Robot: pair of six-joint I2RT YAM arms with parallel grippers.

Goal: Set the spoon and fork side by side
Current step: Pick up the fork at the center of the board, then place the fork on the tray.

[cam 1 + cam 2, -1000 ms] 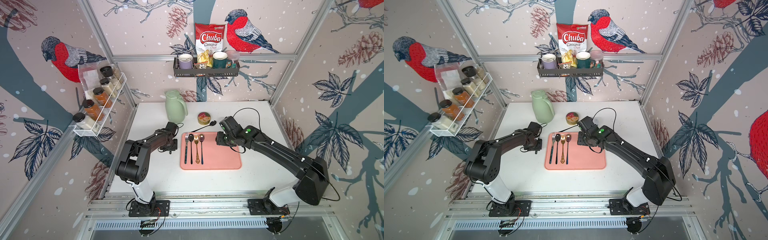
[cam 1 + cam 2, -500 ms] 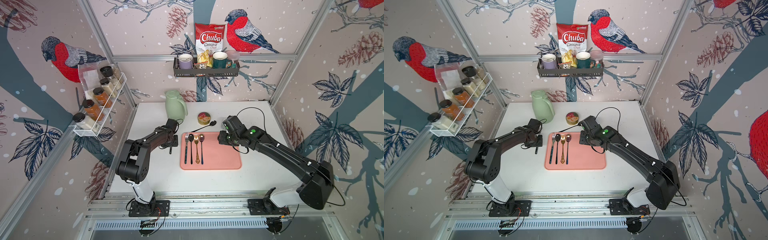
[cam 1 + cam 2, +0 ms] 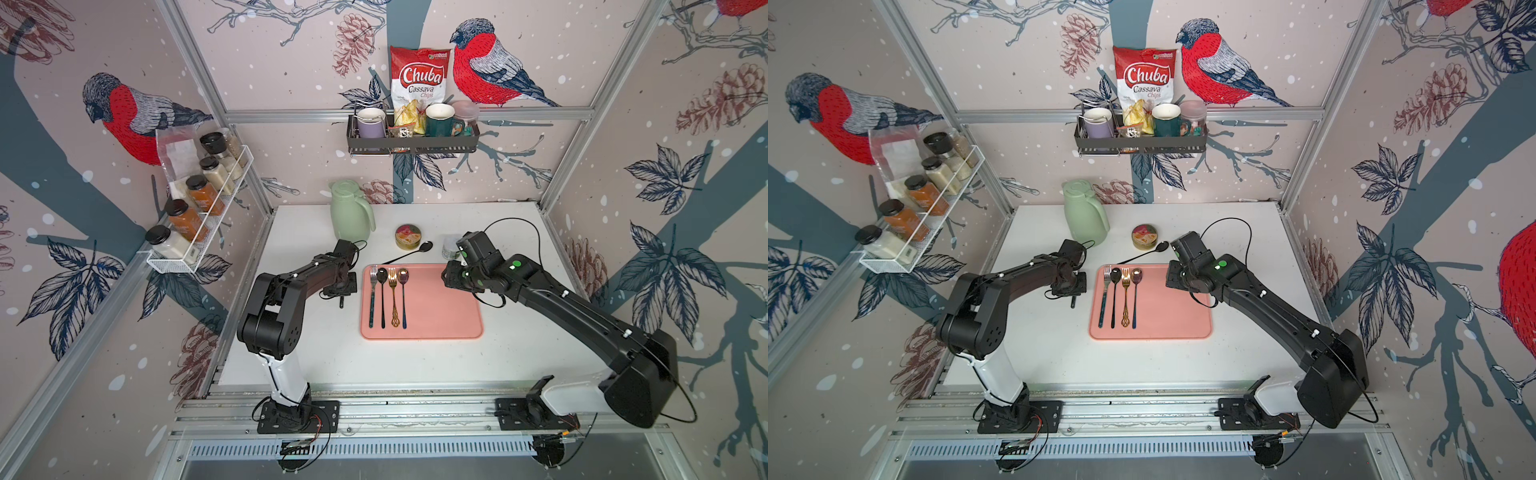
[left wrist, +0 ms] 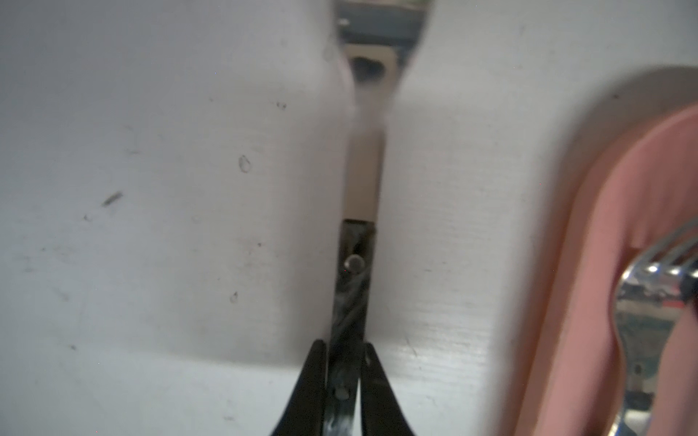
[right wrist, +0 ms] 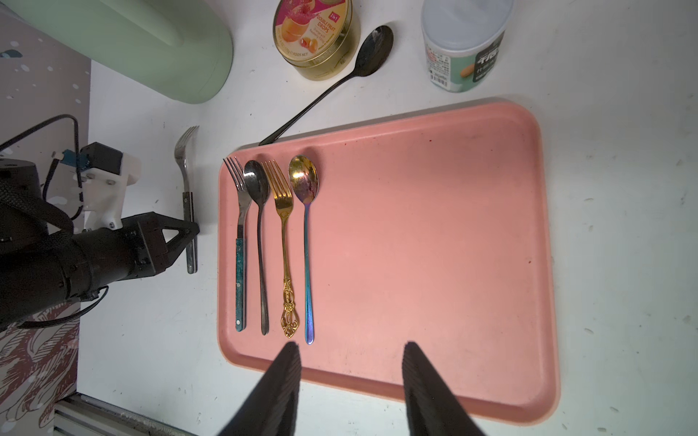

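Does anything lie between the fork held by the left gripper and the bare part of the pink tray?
Yes. The cutlery row on the tray lies between the fork, gripped by the left gripper, and the bare part.

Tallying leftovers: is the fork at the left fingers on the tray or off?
Off: the fork lies on the white table, beside the pink tray.

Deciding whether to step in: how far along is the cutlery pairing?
Done: teal-handled fork, dark spoon, gold fork and iridescent spoon lie parallel on the pink tray. In hand: the left gripper is shut on a dark-handled fork lying on the table beside the tray. Left: set that fork and the long black spoon by the candy tin side by side. The right gripper hangs open and empty over the tray.
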